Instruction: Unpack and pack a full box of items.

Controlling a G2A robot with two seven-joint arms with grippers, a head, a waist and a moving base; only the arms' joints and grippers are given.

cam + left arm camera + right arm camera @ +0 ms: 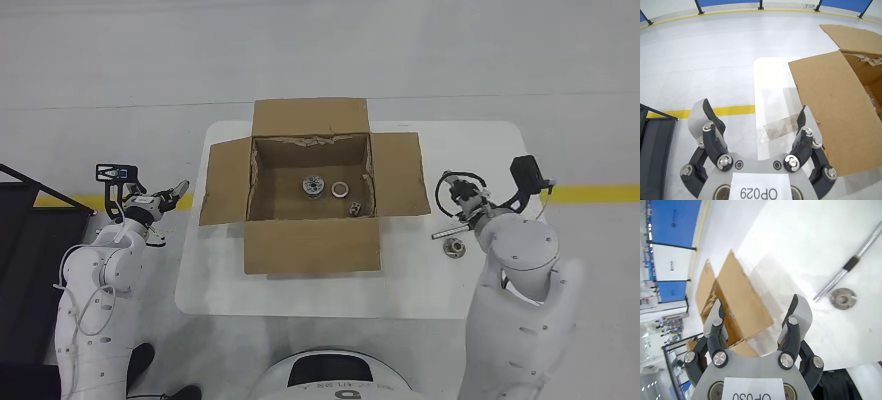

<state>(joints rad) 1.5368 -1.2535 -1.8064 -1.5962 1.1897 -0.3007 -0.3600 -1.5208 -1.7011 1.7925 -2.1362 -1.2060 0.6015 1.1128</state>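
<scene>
White bench [300, 290] carries open box [312, 258], small parts [314, 186] inside, rod [849, 264] and flange [843, 298] beside it; left hand [755, 103] and right hand [757, 298] flank it, spread wide, empty, so unpacking looks underway and the next move calls for a reach inside.

Box [280, 200] sits mid-table [300, 295], all four flaps folded out flat. Inside it, a round part [314, 185] lies about centre, a ring [340, 188] just right of it, and a small piece [355, 208] toward the near-right corner. On the table right of the box is a rod [447, 232], with a flange [455, 246] just beside it on the near side. Left gripper [755, 104] hangs left of the table's left edge. Right gripper [757, 298] hangs right of the right flap, far of the rod.
</scene>
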